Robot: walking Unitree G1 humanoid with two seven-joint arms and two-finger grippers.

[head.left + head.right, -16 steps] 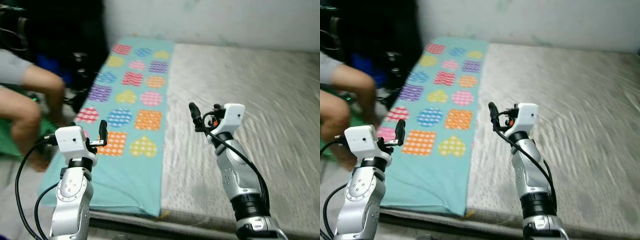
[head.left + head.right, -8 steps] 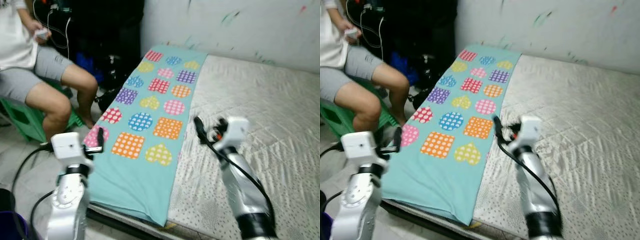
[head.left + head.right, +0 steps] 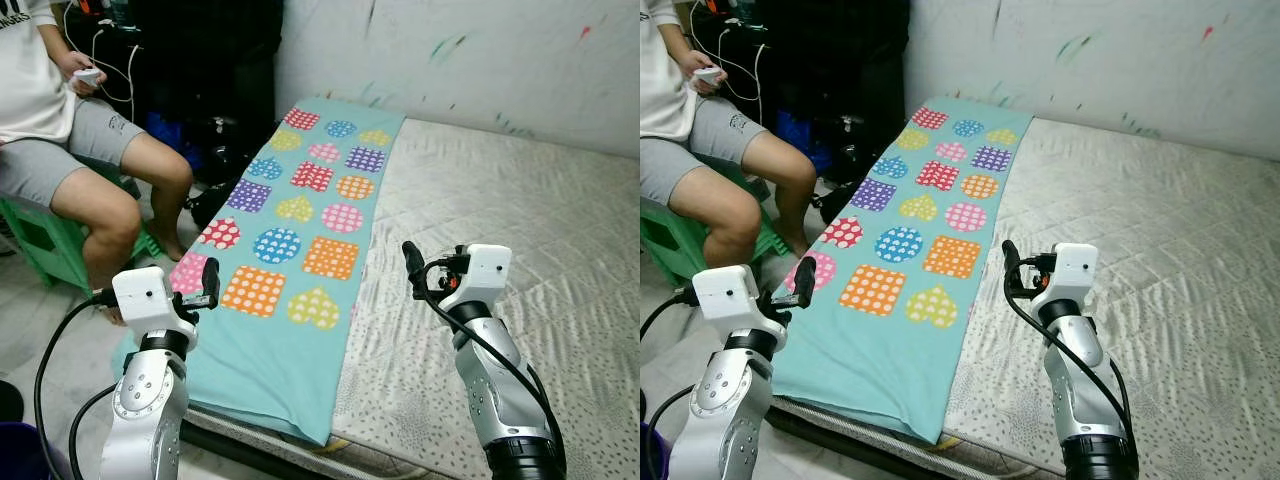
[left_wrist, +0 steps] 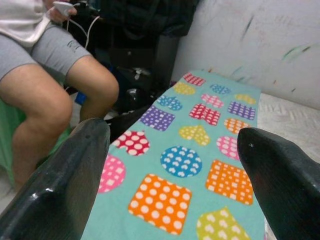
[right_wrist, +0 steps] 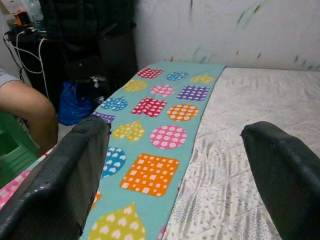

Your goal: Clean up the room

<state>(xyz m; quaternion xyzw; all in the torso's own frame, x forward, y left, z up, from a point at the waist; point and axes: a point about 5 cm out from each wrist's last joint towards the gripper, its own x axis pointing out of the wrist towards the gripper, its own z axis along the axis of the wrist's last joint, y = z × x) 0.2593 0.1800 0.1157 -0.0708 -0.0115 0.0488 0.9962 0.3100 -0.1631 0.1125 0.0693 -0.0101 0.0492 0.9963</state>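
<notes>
Lying ahead (between) claws point(image 3: 210, 283): blanket point(image 3: 290, 250)

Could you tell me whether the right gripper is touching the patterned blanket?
Apart. In the right wrist view, the open right gripper hovers above the mattress beside the blanket, with its fingers clear of the cloth.

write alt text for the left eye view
A turquoise blanket patterned with colourful shapes lies along the left side of a bare mattress. The left pincer and right pincer are raised and empty, and a person sits at left.
</notes>
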